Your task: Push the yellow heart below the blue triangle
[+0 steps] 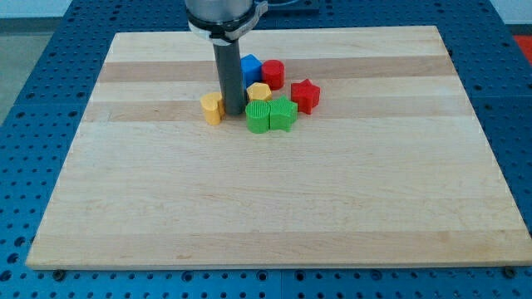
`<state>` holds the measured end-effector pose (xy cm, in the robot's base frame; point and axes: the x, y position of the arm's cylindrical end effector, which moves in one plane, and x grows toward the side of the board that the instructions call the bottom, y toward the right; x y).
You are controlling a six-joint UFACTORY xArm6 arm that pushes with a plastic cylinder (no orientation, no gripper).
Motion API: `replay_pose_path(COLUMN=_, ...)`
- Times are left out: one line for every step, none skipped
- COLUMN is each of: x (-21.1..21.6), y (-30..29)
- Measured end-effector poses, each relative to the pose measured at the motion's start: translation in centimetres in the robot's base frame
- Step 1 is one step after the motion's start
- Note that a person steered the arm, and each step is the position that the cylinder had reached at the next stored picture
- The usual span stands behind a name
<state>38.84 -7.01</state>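
The yellow heart (212, 107) lies on the wooden board, just left of my rod. My tip (233, 113) rests on the board between the yellow heart and the cluster of blocks, close to or touching the heart's right side. The blue triangle (250, 67) sits above and to the right of the tip, partly hidden behind the rod. The heart is lower left of the blue triangle.
A red cylinder (273, 74) stands right of the blue triangle. A yellow hexagon (259, 91) lies below them. A green round block (258, 117) and a green star (283, 114) sit side by side. A red star (305, 95) is at the right.
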Motion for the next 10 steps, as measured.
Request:
replay_pose_path(x=2.5, y=-0.5)
replay_pose_path(x=8.4, y=-0.5)
replay_pose_path(x=9.4, y=-3.1)
replay_pose_path(x=5.2, y=-7.1)
replay_pose_path(x=4.0, y=-7.0)
replay_pose_path(x=0.4, y=-5.0)
replay_pose_path(x=-1.4, y=-3.1)
replay_pose_path(x=-2.3, y=-1.2)
replay_pose_path(x=-2.3, y=-1.0)
replay_pose_path(x=-2.4, y=-0.9)
